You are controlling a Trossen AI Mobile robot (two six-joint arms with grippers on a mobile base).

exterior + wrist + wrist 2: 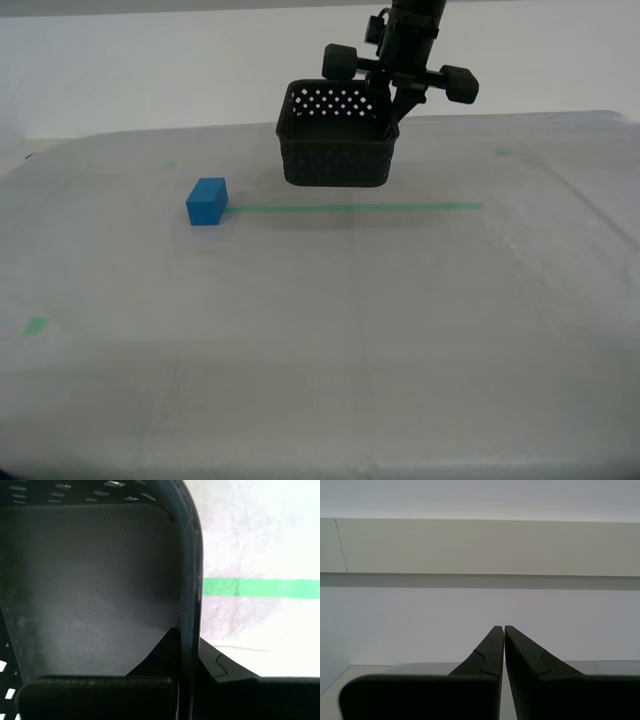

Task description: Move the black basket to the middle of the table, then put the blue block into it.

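Pale grey-white cloth covers the bench (330, 350), w/ a plain light wall behind and a thin green tape line (355, 208) running across it. Using that tape line as the landmark: the black basket (335, 150) hangs over its middle stretch, and the blue block (207, 201) sits at its end on the exterior view's left, well apart from the basket.

My first gripper (187, 665) comes down from above onto the basket's wall on the exterior view's right side. In the first wrist view one finger is inside against the dark basket floor, the other outside over the cloth, w/ the wall pinched between them, so it's clamped on the basket rim. The basket is lifted off the cloth; the shadow below is well clear of its bottom.

My second gripper (503, 645) has its fingers pressed together, holding nothing, pointing at the wall and away from the work.

Step in hand, as I judge it: basket relocation, about at or near its end, since the basket looks roughly central. Block isn't in yet. Next move prob calls for settling the basket flat, letting go of the rim, lifting clear w/o dragging it, then reaching past the tape's end for the block
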